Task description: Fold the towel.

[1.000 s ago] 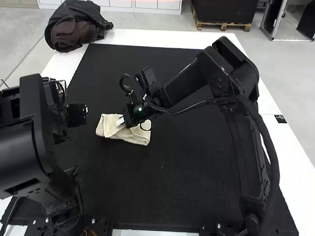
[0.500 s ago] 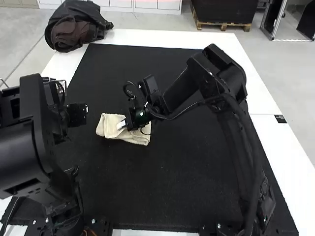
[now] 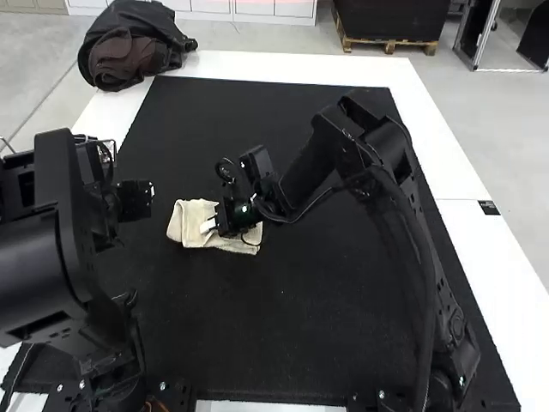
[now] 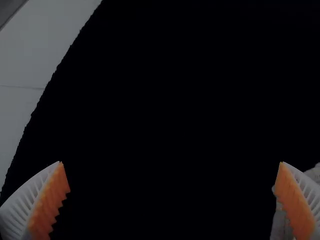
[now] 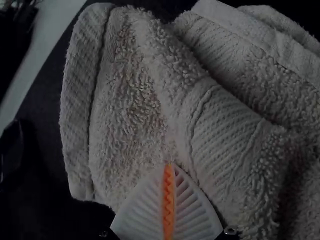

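One towel (image 3: 190, 215), partly folded and rumpled, is laid on the mat (image 3: 300, 300), right hand (image 5: 169, 164) closed against it, left hand (image 4: 171, 162) open; fold-setting is presumably in hand, with loose layers next to be squared and flattened.

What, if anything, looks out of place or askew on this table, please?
The cream terry towel looks askew on the black mat: its layers are rumpled, their edges not lined up. The black fabric bag at the far left corner seems unrelated.
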